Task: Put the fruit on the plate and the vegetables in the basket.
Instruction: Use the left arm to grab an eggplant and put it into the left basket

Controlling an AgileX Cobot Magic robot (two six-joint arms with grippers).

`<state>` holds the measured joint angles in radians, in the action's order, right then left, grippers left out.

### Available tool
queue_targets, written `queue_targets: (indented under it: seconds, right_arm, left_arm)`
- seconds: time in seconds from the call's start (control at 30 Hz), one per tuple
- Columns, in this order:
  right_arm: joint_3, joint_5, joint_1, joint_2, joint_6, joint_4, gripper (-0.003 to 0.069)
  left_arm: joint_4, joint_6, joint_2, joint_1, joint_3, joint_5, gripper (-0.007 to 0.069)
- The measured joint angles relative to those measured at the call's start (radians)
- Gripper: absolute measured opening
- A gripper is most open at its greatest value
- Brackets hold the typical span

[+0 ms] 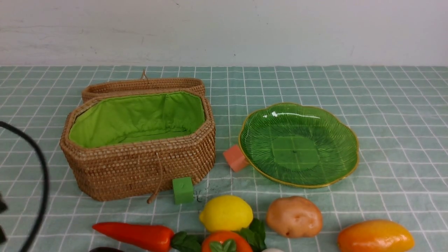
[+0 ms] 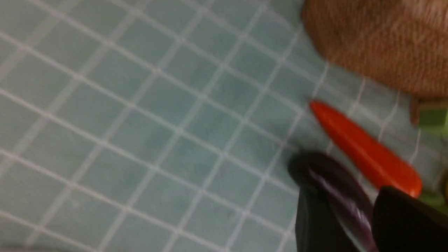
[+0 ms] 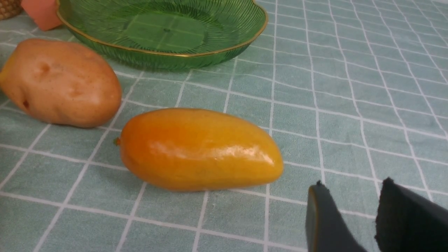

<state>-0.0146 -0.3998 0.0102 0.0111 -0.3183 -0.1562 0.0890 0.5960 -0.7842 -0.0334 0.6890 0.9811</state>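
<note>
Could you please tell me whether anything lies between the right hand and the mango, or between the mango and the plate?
Nothing visible does. The right hand, open, has only bare cloth between it and the mango. The potato lies beside the mango, off the line to the plate.

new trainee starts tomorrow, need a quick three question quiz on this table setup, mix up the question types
1. True or false: the basket stands open.
2. How many fruits are on the plate? A) none B) one C) two
3. Fill in: in the front view, the item lying between the lemon and the mango is the ____.

Key: 1 true; 2 A; 3 potato.
</note>
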Motion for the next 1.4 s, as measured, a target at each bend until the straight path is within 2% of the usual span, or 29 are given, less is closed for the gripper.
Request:
queue_targets:
  seconds: [0.03,0.1,0.17,0.27,0.3,0.37,0.5,0.63,0.73,0.97,1.27,1.4]
  right_arm:
    - [0.000,0.000,0.000,0.000,0.000,0.000,0.0241]
    - [0.000,0.001,0.000,0.000,0.000,0.000,0.0241]
    - [0.000,0.001,0.000,0.000,0.000,0.000,0.0241]
    - [0.000,0.001,0.000,0.000,0.000,0.000,0.0241]
    - [0.000,0.001,0.000,0.000,0.000,0.000,0.0241]
    - [0.000,0.001,0.000,0.000,0.000,0.000,0.0241]
    - [0.000,0.001,0.000,0.000,0.000,0.000,0.0241]
    - [0.000,0.001,0.000,0.000,0.000,0.001,0.0241]
    - [0.000,0.001,0.000,0.000,0.000,0.001,0.0241]
    - [0.000,0.001,0.000,0.000,0.000,0.001,0.0241]
    - [0.000,0.001,0.000,0.000,0.000,0.001,0.0241]
    - [0.000,0.001,0.000,0.000,0.000,0.001,0.0241]
  left_arm:
    - [0.085,-0.081,-0.030,0.000,0.000,0.017,0.0239]
    - [0.202,-0.168,-0.074,0.000,0.000,0.035,0.0251]
    - [0.281,-0.229,-0.100,0.000,0.000,0.048,0.0270]
    - [0.377,-0.270,-0.137,-0.009,0.000,0.064,0.0337]
    - [0.381,-0.262,-0.147,-0.033,0.000,0.053,0.0377]
    - [0.375,-0.236,-0.155,-0.060,0.000,0.030,0.0407]
    - [0.281,-0.082,-0.269,-0.156,0.000,-0.062,0.0540]
    - [0.174,0.100,-0.450,-0.200,0.000,-0.148,0.0609]
    - [0.132,0.178,-0.541,-0.200,0.001,-0.226,0.0614]
    - [0.117,0.207,-0.695,-0.200,0.008,-0.377,0.0564]
    - [0.117,0.192,-0.771,-0.200,0.009,-0.392,0.0504]
    - [0.117,0.126,-0.772,-0.200,0.010,-0.382,0.0465]
